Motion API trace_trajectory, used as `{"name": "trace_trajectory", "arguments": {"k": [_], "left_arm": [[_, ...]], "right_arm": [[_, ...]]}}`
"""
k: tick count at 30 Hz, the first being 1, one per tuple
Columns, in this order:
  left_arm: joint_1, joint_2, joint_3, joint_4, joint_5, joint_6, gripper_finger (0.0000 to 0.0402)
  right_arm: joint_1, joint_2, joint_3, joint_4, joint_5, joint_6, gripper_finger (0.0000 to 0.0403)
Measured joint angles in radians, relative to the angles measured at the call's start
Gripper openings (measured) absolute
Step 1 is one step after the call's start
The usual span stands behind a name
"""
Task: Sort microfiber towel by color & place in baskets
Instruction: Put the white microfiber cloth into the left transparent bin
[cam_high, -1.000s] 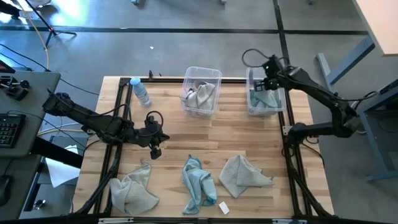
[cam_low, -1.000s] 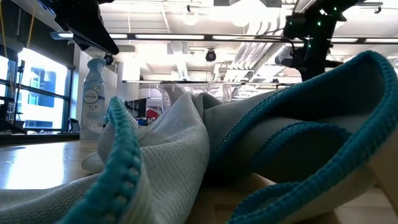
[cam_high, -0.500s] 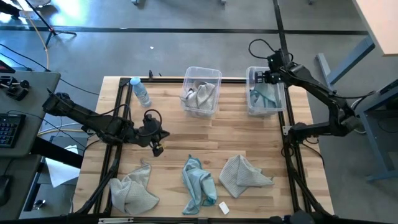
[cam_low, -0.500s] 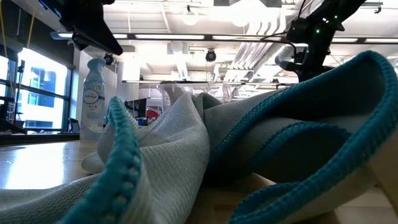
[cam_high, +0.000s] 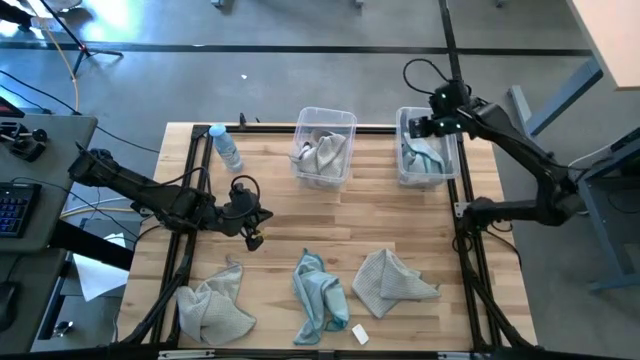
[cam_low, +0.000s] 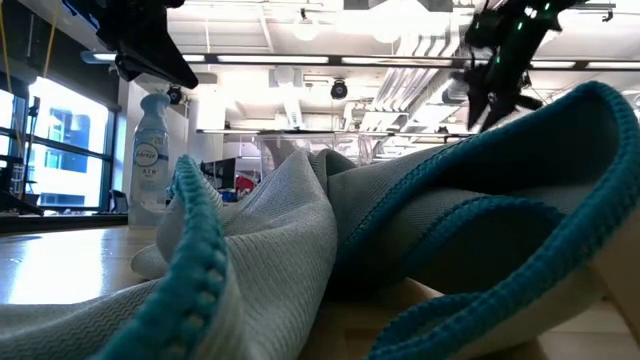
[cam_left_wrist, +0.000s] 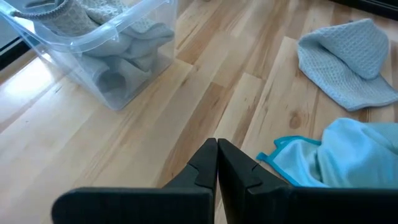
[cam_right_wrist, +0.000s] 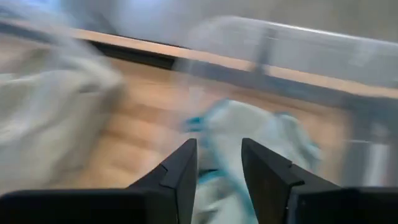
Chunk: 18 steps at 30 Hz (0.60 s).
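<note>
Left gripper (cam_high: 252, 236) hangs pinched together at nine o'clock. Grey towels (cam_high: 212, 308) and a teal one (cam_high: 320, 298) lie along six. Two baskets (cam_high: 323, 145) sit at twelve; right gripper (cam_high: 417, 127), fingers apart, empty, hovers over the right-hand one.

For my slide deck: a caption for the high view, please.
Right gripper above the blue-towel bin; left gripper waits mid-table.
</note>
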<state>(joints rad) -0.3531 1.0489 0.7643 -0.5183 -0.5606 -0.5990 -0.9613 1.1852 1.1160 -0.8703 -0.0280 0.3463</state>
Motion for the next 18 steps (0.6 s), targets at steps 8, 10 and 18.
{"name": "trace_trajectory", "arguments": {"k": [8, 10, 18], "left_arm": [[0.000, 0.000, 0.000, 0.000, 0.023, 0.059, 0.0000], [0.000, 0.000, 0.000, 0.000, 0.037, 0.078, 0.0000], [0.000, 0.000, 0.000, 0.000, 0.080, 0.147, 0.0000]], "right_arm": [[0.369, -0.183, 0.003, -0.006, 0.104, 0.090, 0.0017], [0.515, -0.201, 0.003, 0.030, 0.194, 0.154, 0.0011], [1.008, -0.114, 0.003, 0.154, 0.475, 0.310, 0.0003]]}}
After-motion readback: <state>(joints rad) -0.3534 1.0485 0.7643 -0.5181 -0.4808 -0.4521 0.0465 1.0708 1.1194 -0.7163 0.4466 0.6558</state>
